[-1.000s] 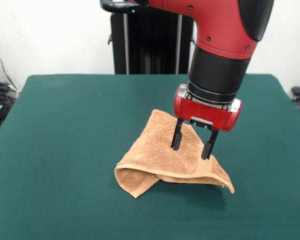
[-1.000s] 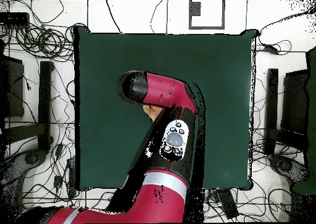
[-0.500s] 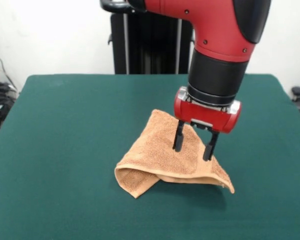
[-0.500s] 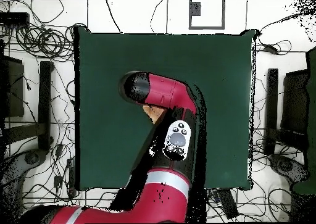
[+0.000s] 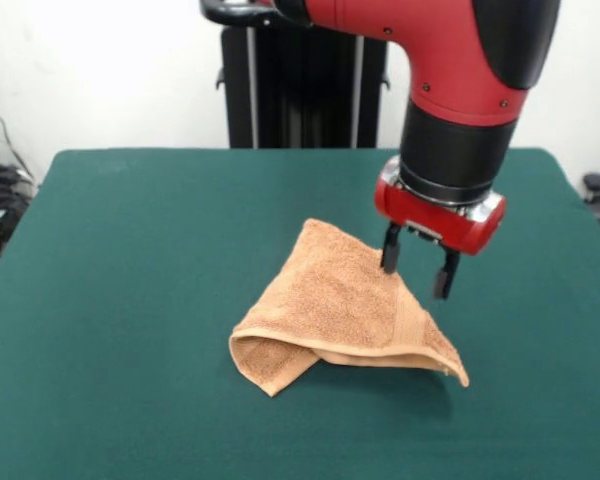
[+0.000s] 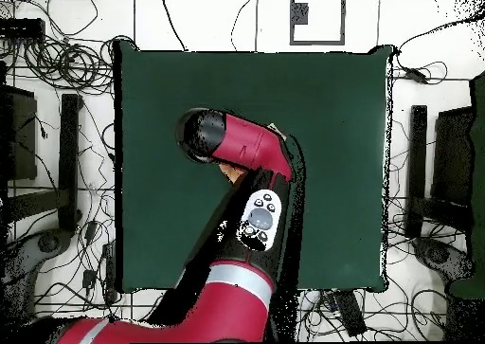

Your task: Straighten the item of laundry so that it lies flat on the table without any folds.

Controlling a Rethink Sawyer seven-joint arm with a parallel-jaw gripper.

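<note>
Sideways and slightly upward goes the tool: a second ago its tips stood over the middle of the towel, now they hang off the cloth's upper right slope, toward the worktop's right edge in the front view. Its fingers are spread apart and hold nothing. The towel has not shifted; it lies near the middle of the worktop, a folded triangle with a doubled-under lip along its near edge. Judging by this, no fold is undone yet and a fresh grasp is still needed.
</note>
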